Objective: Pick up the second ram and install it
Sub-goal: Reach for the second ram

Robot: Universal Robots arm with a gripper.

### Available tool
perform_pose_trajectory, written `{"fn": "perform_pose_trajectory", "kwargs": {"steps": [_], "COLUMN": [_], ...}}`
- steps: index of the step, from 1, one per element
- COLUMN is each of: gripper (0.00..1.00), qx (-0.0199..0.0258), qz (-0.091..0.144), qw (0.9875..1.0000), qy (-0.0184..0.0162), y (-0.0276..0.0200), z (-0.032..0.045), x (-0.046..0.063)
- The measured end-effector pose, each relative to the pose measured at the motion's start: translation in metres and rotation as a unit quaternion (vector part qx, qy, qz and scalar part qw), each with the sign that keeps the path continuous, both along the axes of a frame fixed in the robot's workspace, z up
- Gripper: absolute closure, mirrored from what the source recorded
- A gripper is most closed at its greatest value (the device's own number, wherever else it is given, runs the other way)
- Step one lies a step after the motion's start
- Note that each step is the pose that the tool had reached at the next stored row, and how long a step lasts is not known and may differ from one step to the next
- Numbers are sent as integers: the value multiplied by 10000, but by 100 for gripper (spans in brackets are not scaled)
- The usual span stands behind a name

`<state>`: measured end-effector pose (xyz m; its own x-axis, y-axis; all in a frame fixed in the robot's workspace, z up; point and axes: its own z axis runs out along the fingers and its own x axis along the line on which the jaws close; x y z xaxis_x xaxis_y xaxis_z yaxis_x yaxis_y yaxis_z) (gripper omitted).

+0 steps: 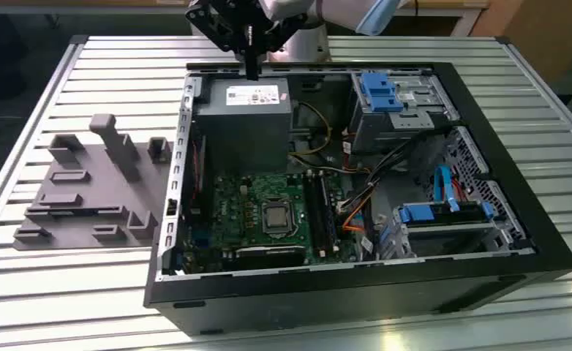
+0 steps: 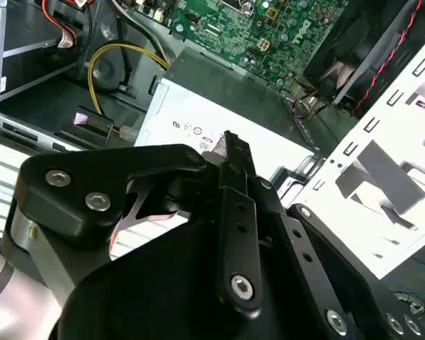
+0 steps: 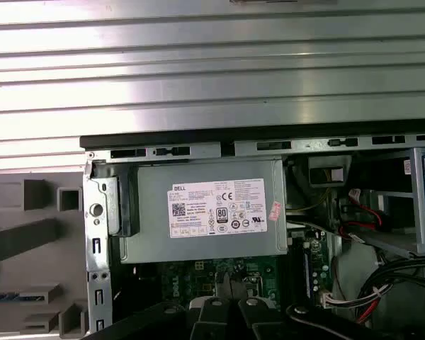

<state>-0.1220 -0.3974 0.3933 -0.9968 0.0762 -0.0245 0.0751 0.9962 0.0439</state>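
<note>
Grey moulded fixture (image 1: 81, 194) lies on the slatted table (image 1: 442, 51) at the exterior view's left, just beside the open computer case (image 1: 364, 300). In the first wrist view a thin strip with bluish marks, seemingly the second ram (image 3: 3, 296), rests in one of the fixture's slots. My gripper (image 1: 254, 72) hangs over the far edge of the case, above the power supply (image 1: 242, 124). Its fingers are together, with nothing visible between them.
</note>
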Motion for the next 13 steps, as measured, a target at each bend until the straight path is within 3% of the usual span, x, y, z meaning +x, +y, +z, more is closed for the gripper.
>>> {"fn": "perform_pose_trajectory", "kwargs": {"steps": [13], "gripper": [89], "qx": [0], "qz": [0], "qw": [10000], "qy": [-1], "y": [1], "z": [0], "x": [-24]}}
